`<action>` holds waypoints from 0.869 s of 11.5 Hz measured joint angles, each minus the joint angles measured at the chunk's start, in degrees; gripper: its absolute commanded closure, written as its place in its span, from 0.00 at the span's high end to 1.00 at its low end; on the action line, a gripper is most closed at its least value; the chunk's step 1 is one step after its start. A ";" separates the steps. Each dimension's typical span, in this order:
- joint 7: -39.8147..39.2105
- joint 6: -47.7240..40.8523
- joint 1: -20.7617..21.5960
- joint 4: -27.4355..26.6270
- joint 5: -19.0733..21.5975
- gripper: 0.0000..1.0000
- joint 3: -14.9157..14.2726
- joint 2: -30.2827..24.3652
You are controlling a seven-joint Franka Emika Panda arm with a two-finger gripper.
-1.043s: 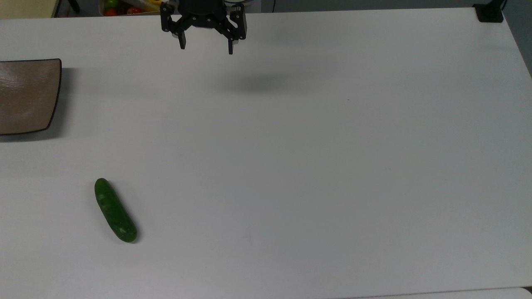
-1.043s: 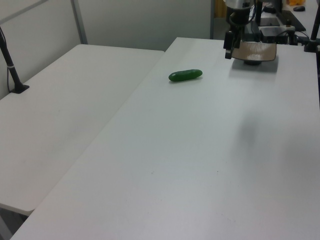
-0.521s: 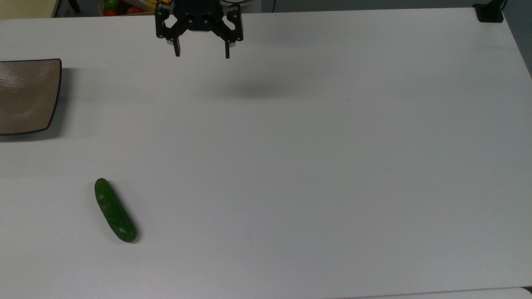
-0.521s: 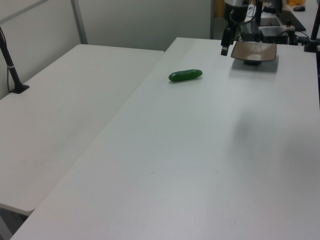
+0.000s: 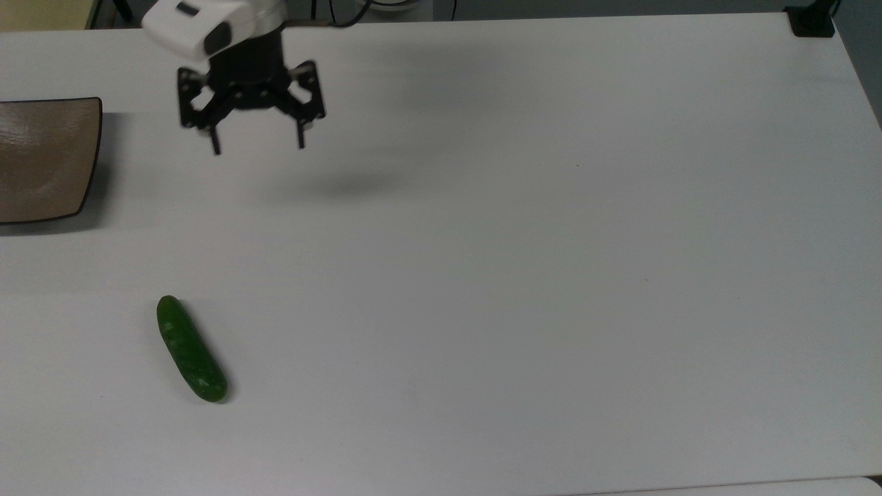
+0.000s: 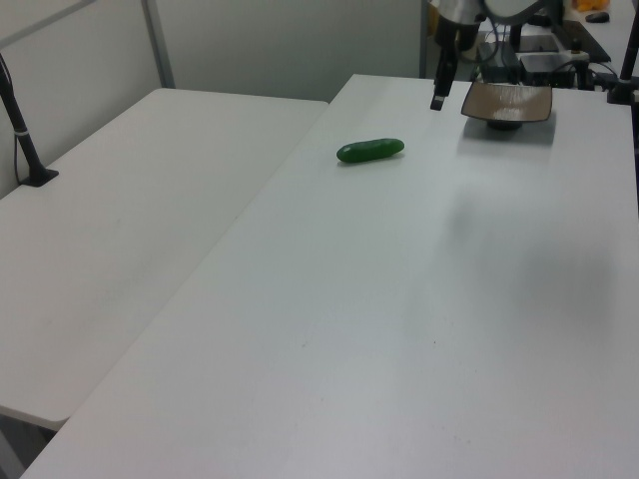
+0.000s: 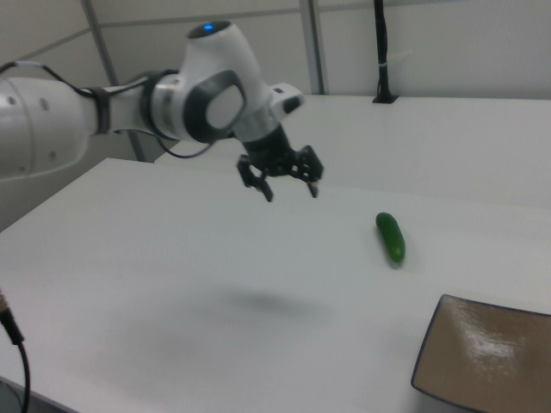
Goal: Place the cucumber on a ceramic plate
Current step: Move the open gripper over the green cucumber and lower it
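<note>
A short dark green cucumber [image 5: 191,349] lies on the white table [image 5: 524,262], at the lower left of the top view; it also shows as the cucumber [image 6: 370,150] in the left view and the cucumber [image 7: 390,237] in the right view. The brown-grey ceramic plate [image 5: 38,160] sits at the top view's left edge, the plate [image 6: 506,102] far back in the left view and the plate [image 7: 485,354] at the right view's lower right. My gripper [image 5: 258,145] hangs open and empty above the table, to the right of the plate and beyond the cucumber in the top view; the gripper [image 7: 291,191] is well clear of both.
A second white table [image 6: 110,230] adjoins on the left view's left, with a black post [image 6: 22,130] on it. A black mount [image 5: 812,21] sits at the top view's far right corner. A box of colourful items [image 5: 200,10] lies beyond the table's far edge.
The gripper has swung toward the top view's left and nearer the cucumber, still open. The cucumber and the plate have not moved.
</note>
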 measured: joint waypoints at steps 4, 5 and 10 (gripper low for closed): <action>-12.55 4.40 -5.40 9.33 -0.03 1.00 -0.05 12.24; -14.06 6.45 -6.10 10.69 -0.03 1.00 -0.05 14.79; -13.04 19.59 -8.41 17.34 -0.02 1.00 -0.05 27.02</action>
